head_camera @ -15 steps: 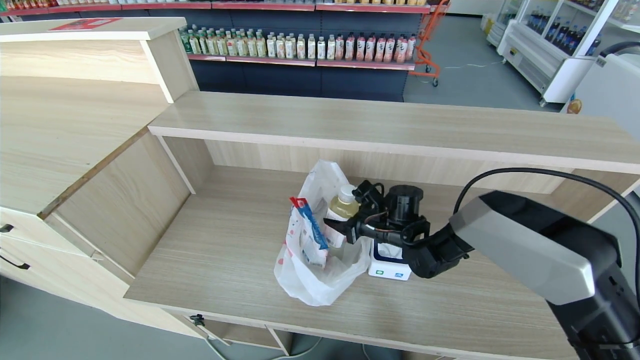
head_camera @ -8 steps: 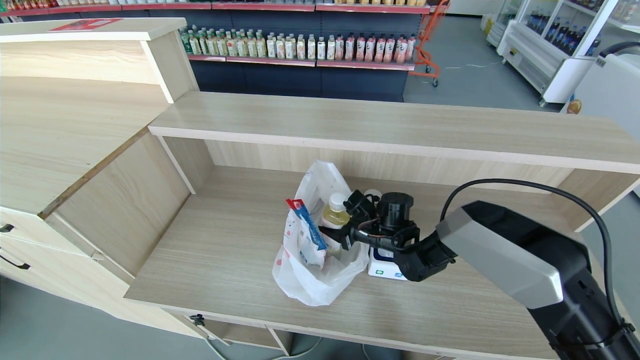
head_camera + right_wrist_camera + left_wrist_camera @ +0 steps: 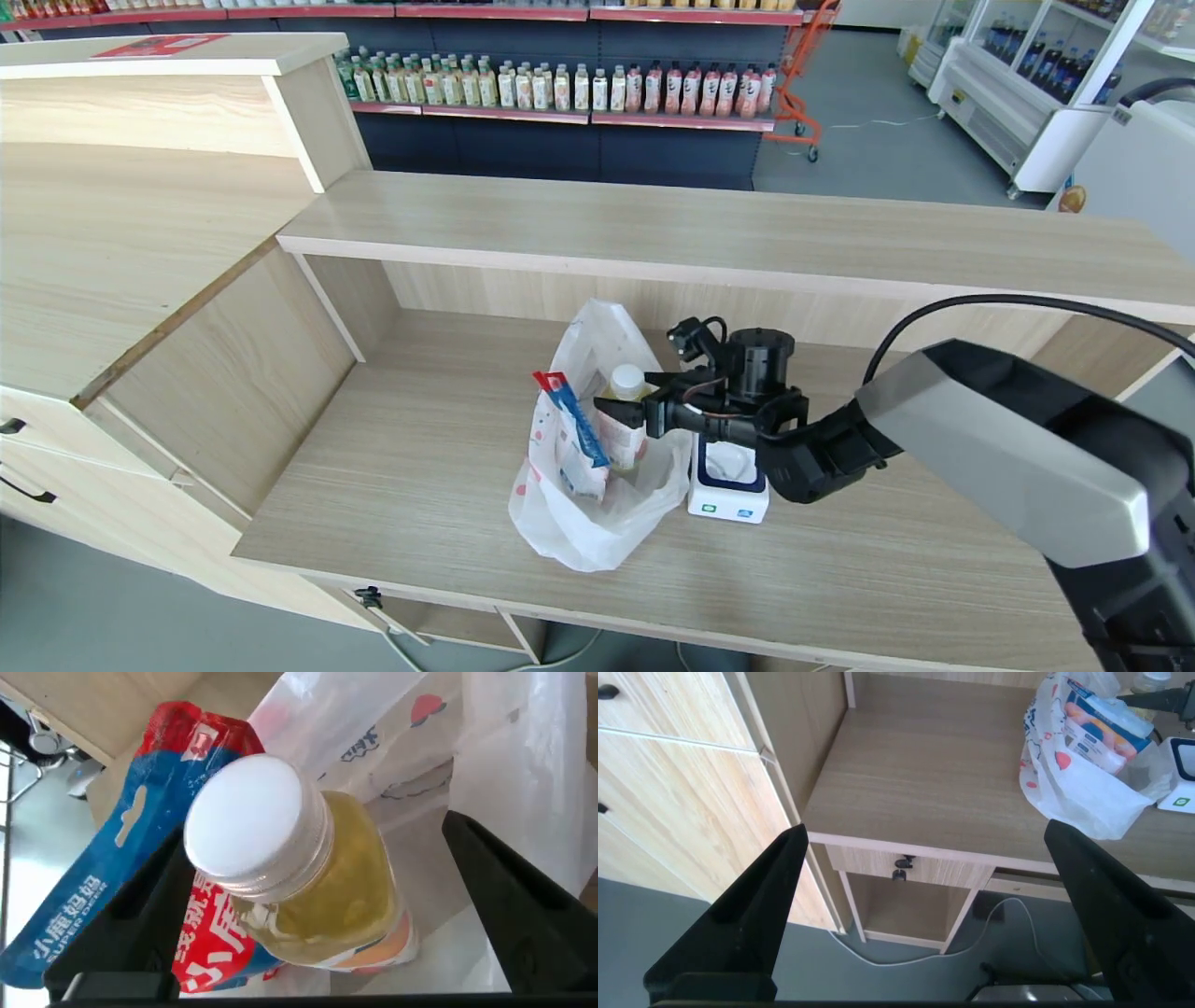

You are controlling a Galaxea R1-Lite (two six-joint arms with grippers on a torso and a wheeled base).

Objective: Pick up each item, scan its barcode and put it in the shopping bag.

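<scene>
Clear plastic bottle of yellow drink with round white cap (image 3: 624,411), upright inside crinkled white plastic shopping bag (image 3: 579,537) on pale wood-grain counter (image 3: 420,467). Sunk lower into the bag than half a second ago. Right gripper (image 3: 627,394) now let go, black fingers spread to either side of the bottle, wrist risen a little. Flat blue-and-red packet (image 3: 571,425) beside the bottle in the bag. Boxy white scanner (image 3: 728,485) just beside the bag, under the arm. Left gripper (image 3: 926,831) spread wide, holding nothing, off the counter's front edge.
</scene>
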